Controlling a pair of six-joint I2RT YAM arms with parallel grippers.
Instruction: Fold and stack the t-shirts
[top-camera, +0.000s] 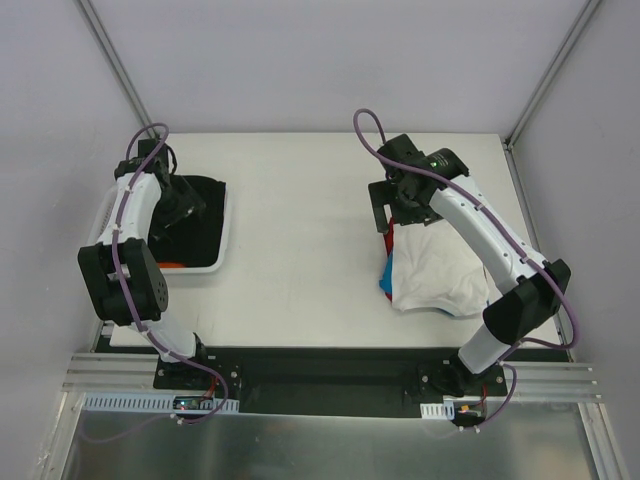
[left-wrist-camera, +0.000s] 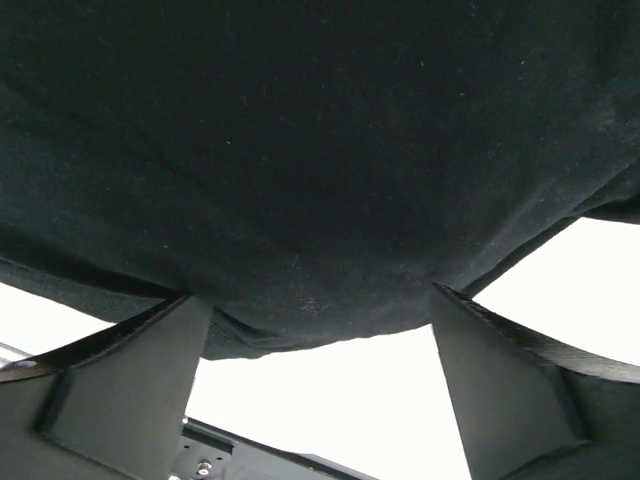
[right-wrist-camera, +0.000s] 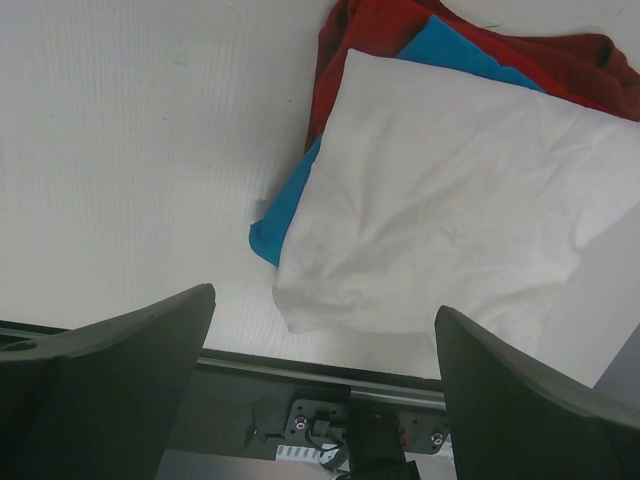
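- Middle left of the top view: a white basket (top-camera: 229, 215) holds the black t-shirt (top-camera: 208, 235). An orange t-shirt (top-camera: 172, 264) peeks out at the basket's lower edge.
- The left gripper (top-camera: 183, 203) sits low over the black cloth. In its wrist view the fingers (left-wrist-camera: 130, 370) are spread apart, with the dark fabric right at their tips.
- Centre: bare table (top-camera: 300, 230).
- Right of centre: the right gripper (top-camera: 390, 212) is spread wide and grips nothing, above the pile's upper end.
- The pile: the white t-shirt (top-camera: 435, 268) is on top, the blue t-shirt (right-wrist-camera: 275, 225) shows along its left edge, and the red t-shirt (right-wrist-camera: 365, 30) is at the upper end.

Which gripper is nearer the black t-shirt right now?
Left. The left gripper sits right at the black t-shirt in the basket, jaws open; the right gripper hovers across the table over the white t-shirt.
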